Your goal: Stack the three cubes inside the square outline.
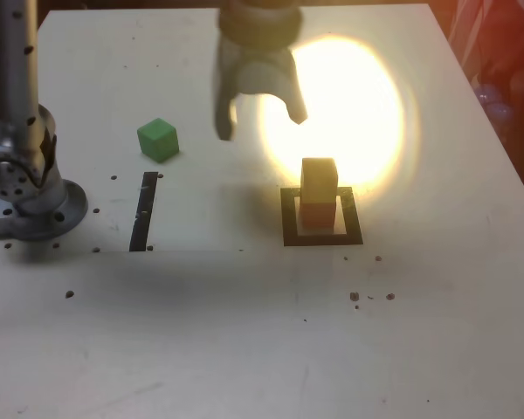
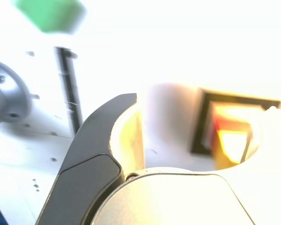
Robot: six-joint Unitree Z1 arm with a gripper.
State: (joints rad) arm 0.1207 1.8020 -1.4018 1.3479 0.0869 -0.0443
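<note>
The yellow cube (image 1: 319,177) sits on the red cube (image 1: 315,214), and both stand inside the square outline (image 1: 289,218) right of centre in the exterior view. Alone to the exterior view's left rests the green cube (image 1: 157,140). My gripper (image 1: 260,118) hangs open and empty above the table, behind the stack and between it and the green cube. The wrist view shows one dark finger (image 2: 103,154) close up, the green cube (image 2: 49,14), the square outline (image 2: 200,126), and the yellow cube (image 2: 234,145) over a sliver of the red cube (image 2: 217,125).
A straight black strip (image 1: 142,212) lies below the green cube. The arm's metal base (image 1: 26,188) stands at the exterior view's left edge. A bright light patch (image 1: 367,105) washes out the table behind the stack. Small dark specks dot the white table (image 1: 244,332).
</note>
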